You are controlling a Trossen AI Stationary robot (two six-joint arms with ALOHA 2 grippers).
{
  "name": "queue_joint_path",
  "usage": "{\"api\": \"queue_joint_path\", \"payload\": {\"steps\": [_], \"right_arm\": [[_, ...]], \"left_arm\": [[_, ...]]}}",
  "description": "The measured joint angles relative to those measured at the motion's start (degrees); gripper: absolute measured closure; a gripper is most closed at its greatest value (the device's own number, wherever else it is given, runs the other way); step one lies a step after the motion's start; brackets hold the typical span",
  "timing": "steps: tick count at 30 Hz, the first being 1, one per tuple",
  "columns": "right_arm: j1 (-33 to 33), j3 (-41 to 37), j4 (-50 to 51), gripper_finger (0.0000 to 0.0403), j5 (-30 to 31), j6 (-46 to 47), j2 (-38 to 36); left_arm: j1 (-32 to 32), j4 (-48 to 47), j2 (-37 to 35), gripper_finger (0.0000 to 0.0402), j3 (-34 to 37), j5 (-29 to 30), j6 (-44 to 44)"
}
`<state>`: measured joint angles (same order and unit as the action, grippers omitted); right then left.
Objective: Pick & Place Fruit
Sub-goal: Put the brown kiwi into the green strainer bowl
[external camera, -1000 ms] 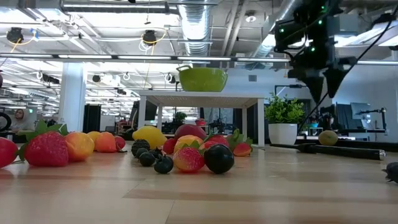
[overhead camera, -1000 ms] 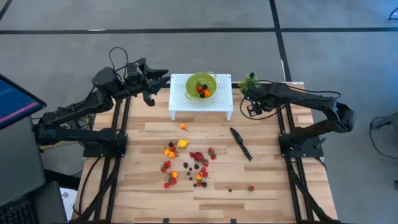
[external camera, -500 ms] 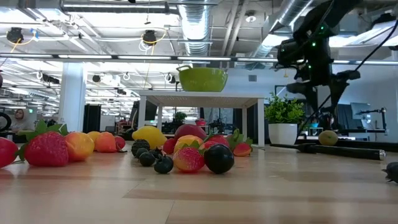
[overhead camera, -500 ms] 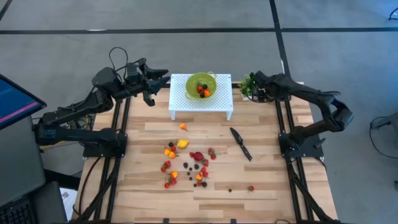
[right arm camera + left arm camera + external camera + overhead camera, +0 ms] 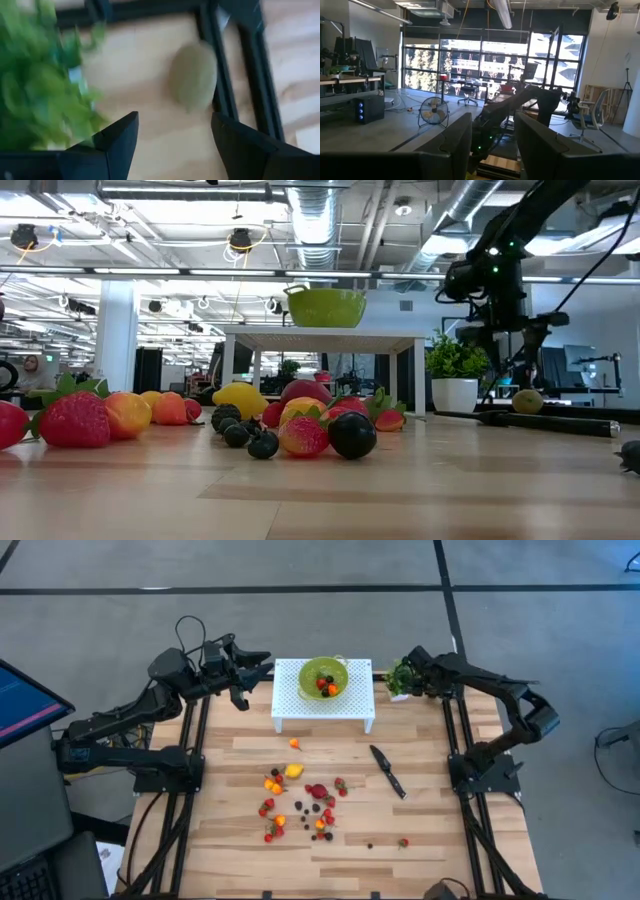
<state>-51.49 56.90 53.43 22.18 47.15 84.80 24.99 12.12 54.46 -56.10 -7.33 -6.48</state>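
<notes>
The right gripper (image 5: pixel 412 658) hangs over the far right corner of the wooden table (image 5: pixel 440 840), fingers apart and empty, above the small green potted plant (image 5: pixel 35 75) and an oval brown-green toy fruit (image 5: pixel 194 75) beside it. The left gripper (image 5: pixel 262 662), fingers apart with nothing between, waits off the far left edge

We find no readable text, label, brand, number or sign in any view. The screen (image 5: pixel 25 705) at the left edge of the high view shows only coloured bands, too small to make out any characters.
</notes>
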Motion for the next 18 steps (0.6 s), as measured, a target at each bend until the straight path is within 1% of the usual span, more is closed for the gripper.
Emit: {"api": "queue_joint_path", "payload": {"steps": [3,5,8,10,12,15,18], "right_arm": [[2.3,0.0,-5.8,0.0158,4.6,1.1,-0.6],[2.8,0.2,-9.6,0.0159,6.0,0.9,-1.8],[1.4,1.8,-14.4,0.0162,7.9,0.6,-2.9],[-0.2,3.5,-15.4,0.0168,8.5,0.5,-3.2],[-2.4,5.0,-13.5,0.0177,7.5,1.0,-3.0],[-5.9,6.2,-9.2,0.0196,4.3,1.3,-3.0],[-7.5,8.1,-6.8,0.0221,0.4,1.4,-3.0]], "left_arm": [[0.0,0.0,0.0,0.0259,0.0,0.0,0.0],[0.0,0.1,0.0,0.0259,0.0,0.0,0.0],[0.0,0.3,0.0,0.0259,0.0,0.0,0.0],[0.0,0.4,0.0,0.0259,0.0,0.0,0.0],[0.0,0.5,0.0,0.0259,0.0,0.0,0.0],[0.0,0.5,0.0,0.0259,0.0,0.0,0.0],[0.0,0.9,0.0,0.0259,0.0,0.0,0.0]]}}
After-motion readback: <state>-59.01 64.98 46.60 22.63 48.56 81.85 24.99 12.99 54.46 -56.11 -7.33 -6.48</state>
